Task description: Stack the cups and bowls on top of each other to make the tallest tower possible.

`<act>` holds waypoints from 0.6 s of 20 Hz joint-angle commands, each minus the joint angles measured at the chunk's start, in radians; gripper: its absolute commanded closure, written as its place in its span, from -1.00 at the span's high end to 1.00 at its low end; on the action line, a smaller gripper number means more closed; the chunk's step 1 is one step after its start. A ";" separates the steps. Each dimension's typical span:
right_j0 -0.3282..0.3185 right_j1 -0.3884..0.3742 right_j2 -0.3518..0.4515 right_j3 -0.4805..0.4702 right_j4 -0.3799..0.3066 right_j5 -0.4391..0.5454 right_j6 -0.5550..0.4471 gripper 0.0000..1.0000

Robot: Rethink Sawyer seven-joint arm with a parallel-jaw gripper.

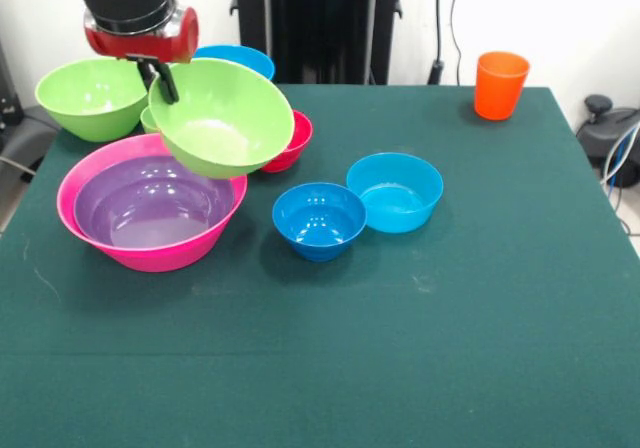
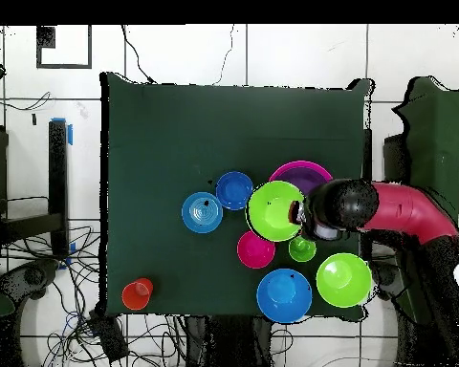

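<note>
Hand [image 1: 160, 78] clenched on rim of tilted, glossy round lime-green bowl [image 1: 222, 118].

A dark green cloth covers the table [image 1: 420, 348], white wall [image 1: 560, 18] at twelve o'clock, cables [image 2: 42, 306] strewn over pale tiled floor [image 2: 176, 53].

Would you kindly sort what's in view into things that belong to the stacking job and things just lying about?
Part of the job:
- held green bowl, in the gripper
- pink bowl with purple bowl inside
- second green bowl
- red bowl
- three blue bowls
- orange cup
- small green bowl

Lying about:
- cables off the table
</note>
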 commanded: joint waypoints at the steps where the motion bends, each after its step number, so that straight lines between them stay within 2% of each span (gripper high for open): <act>1: 0.004 0.025 -0.008 -0.080 -0.085 0.102 -0.261 -1.00; 12: 0.011 0.055 -0.013 -0.141 -0.163 0.158 -0.324 -1.00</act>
